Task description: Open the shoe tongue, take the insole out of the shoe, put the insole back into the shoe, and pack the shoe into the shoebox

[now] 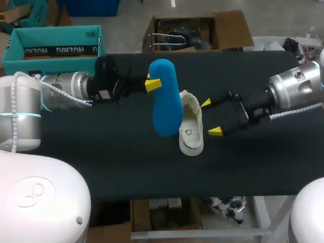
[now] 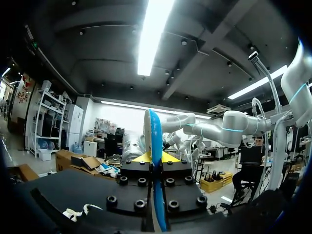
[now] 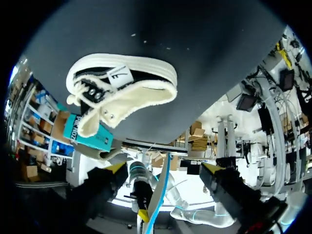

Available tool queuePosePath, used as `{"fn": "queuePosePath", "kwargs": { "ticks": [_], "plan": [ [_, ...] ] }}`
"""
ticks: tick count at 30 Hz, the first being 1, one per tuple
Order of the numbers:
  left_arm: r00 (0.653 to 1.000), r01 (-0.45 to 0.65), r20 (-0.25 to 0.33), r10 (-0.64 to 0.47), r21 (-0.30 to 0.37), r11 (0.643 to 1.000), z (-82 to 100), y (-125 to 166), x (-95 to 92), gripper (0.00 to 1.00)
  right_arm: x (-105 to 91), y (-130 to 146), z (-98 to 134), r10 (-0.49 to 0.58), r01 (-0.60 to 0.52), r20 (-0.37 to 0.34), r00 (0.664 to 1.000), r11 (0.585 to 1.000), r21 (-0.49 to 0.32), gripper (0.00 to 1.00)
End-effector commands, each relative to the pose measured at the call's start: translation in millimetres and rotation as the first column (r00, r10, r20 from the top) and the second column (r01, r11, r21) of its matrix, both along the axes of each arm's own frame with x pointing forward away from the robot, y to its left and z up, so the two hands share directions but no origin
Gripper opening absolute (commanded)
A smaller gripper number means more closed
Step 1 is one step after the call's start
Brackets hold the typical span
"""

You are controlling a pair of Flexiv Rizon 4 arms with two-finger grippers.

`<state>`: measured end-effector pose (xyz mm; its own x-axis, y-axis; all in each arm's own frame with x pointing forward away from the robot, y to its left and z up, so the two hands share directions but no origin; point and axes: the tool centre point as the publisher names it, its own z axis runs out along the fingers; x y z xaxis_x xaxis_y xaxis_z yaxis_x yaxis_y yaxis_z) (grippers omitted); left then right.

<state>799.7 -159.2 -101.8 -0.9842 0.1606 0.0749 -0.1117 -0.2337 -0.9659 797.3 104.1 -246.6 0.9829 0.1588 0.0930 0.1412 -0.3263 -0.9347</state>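
The blue foam insole (image 1: 166, 101) is gripped near one end by the left gripper (image 1: 152, 84). Its yellow fingertips (image 2: 170, 157) are pressed against the two faces, and in the left wrist view the insole (image 2: 155, 141) is seen edge-on between them. In the head view the insole is held over the middle of the black-topped table (image 1: 101, 152), just at 9 o'clock of the cream canvas low-top shoe (image 1: 192, 126), whose edge it overlaps. Whether the two touch cannot be told. The shoe is set on the table. The right gripper (image 1: 210, 117) is found at its 3 o'clock, released, with nothing held between the widely spread fingers (image 3: 115, 168). In the right wrist view the shoe (image 3: 122, 90) is seen ahead of them. The teal cardboard shoebox (image 1: 55, 45) is placed at 10 o'clock, at the table's far left corner.
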Motion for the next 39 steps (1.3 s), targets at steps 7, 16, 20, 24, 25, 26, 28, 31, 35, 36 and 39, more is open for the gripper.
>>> {"fn": "queuePosePath", "kwargs": {
  "ticks": [7,16,20,24,25,26,28,31,35,36,39],
  "plan": [
    [0.999,0.007,0.044,-0.006,-0.02,1.0,-3.1,-6.4,-5.0,0.0,3.9,-0.4,-4.9,-0.007,0.008,-0.036,0.999,0.999,0.035,1.0],
    [0.98,0.004,0.2,0.018,-0.11,0.994,-25.1,-24.7,-8.6,0.0,17.9,9.1,-4.1,-0.063,0.068,-0.052,0.997,0.992,0.109,1.0],
    [0.975,0.004,0.222,0.018,-0.099,0.995,-36.8,-35.1,-3.0,0.0,22.5,14.3,-8.9,-0.097,0.103,-0.053,0.994,0.985,0.136,1.0],
    [0.968,-0.012,0.249,0.036,-0.1,0.995,-46.9,-49.1,8.3,0.0,27.2,18.2,-12.6,-0.116,0.125,-0.069,0.991,0.982,0.141,0.8],
    [0.964,-0.017,0.262,0.045,-0.108,0.994,-47.9,-52.1,11.0,0.0,28.1,18.9,-13.4,-0.118,0.127,-0.069,0.991,0.982,0.143,0.8],
    [0.964,-0.019,0.263,0.047,-0.108,0.994,-49.0,-54.7,13.9,0.0,29.0,20.1,-14.4,-0.12,0.13,-0.075,0.99,0.981,0.147,0.76],
    [0.962,-0.022,0.268,0.054,-0.121,0.992,-50.7,-59.5,16.6,0.0,30.2,22.2,-16.3,-0.115,0.126,-0.075,0.99,0.979,0.158,0.74],
    [0.961,-0.026,0.268,0.062,-0.135,0.991,-52.7,-64.4,19.2,0.0,30.4,23.8,-18.0,-0.109,0.121,-0.08,0.991,0.978,0.171,0.65],
    [0.961,-0.026,0.268,0.064,-0.141,0.99,-56.3,-70.1,20.7,0.0,27.8,23.2,-18.1,-0.122,0.136,-0.089,0.989,0.976,0.17,0.64],
    [0.962,-0.026,0.266,0.063,-0.138,0.99,-57.6,-72.0,20.9,0.0,27.1,22.4,-18.2,-0.131,0.145,-0.091,0.987,0.976,0.164,0.63],
    [0.962,-0.025,0.266,0.06,-0.133,0.991,-59.1,-74.1,21.0,0.0,24.5,20.7,-18.0,-0.134,0.147,-0.09,0.987,0.975,0.168,0.5]
  ]
}}
